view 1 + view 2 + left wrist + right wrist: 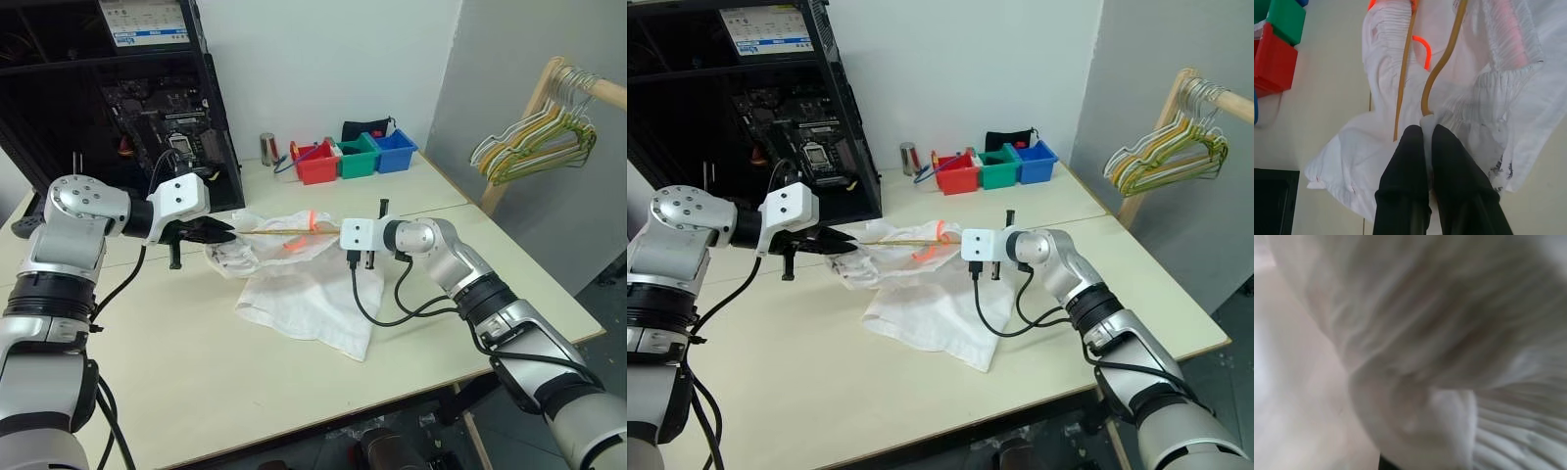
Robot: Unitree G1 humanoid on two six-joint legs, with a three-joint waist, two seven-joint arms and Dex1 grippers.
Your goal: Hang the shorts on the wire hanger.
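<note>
The white shorts [309,299] lie crumpled mid-table, their upper part lifted between my two grippers. The thin tan wire hanger [279,231] runs level through that raised fabric. My left gripper [227,234] is at the hanger's left end. In the left wrist view its black fingers [1449,161] are pinched nearly together on the wire's curved end [1442,63] and a fold of cloth. My right gripper [333,232] is at the shorts' right side, fingers hidden. Its wrist view has gathered white fabric [1449,333] bunched right over the fingertips.
A black open computer case [147,98] stands at the back left. Red [315,164], green [358,157] and blue [395,152] bins and a metal can [267,149] sit at the back. A bunch of hangers [539,142] hangs on a wooden rack at the right.
</note>
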